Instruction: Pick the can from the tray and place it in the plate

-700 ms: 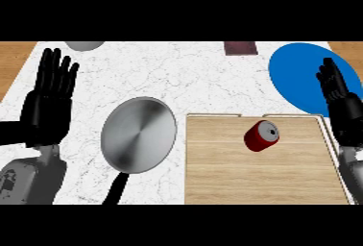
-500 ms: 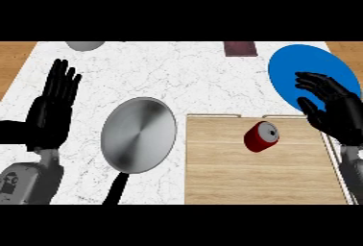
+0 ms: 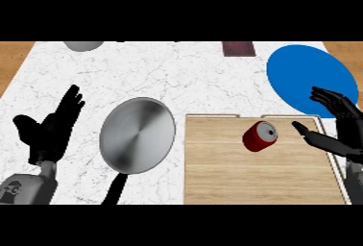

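Observation:
A red can stands upright on the wooden tray, near the tray's far edge. The blue plate sits on the marble counter beyond the tray's right corner. My right hand hovers at the tray's right edge, open, thumb pointing toward the can and fingers spread over the plate's near rim; a small gap separates it from the can. My left hand stays open at the left, fingers up, over the counter.
A steel frying pan with a black handle lies just left of the tray. A grey bowl and a dark brown block sit at the counter's far edge.
My right hand has come down and leftward, turning its palm toward the can. My left hand has dropped lower and tilted. The can has not moved.

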You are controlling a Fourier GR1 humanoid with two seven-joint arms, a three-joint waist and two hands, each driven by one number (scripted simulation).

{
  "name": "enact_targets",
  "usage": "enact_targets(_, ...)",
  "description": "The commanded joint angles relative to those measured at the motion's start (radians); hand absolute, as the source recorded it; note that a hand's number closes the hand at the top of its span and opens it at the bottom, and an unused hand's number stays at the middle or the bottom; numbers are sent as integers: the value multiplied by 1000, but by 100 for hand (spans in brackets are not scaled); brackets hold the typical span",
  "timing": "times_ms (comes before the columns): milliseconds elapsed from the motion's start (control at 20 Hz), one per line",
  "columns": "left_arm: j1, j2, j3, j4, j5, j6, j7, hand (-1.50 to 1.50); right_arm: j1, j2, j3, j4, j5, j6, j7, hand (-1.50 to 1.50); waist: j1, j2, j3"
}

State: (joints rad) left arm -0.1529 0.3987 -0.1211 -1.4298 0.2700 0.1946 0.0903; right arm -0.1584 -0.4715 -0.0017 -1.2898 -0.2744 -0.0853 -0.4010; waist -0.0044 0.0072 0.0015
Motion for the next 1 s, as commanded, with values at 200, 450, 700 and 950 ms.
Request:
enact_targets(200,26,-30,-22,20,-40,-18,9,0,114,-64,75,83,172,105,-185,-150,5,-7,-1)
enact_targets(450,-40,-49,8,83,-62,-29,12,0,141,-111,101,-79,242,96,-17,-150,-3,-8,-2)
enact_targets(700,-18,-63,2,-15,-90,-1,99,0,23,-122,108,-100,275,154,176,-150,8,-9,-2)
enact_targets(950,3,-55,27,-20,-86,-37,88,0,50,-162,147,-135,332,235,261,-150,7,-8,-2)
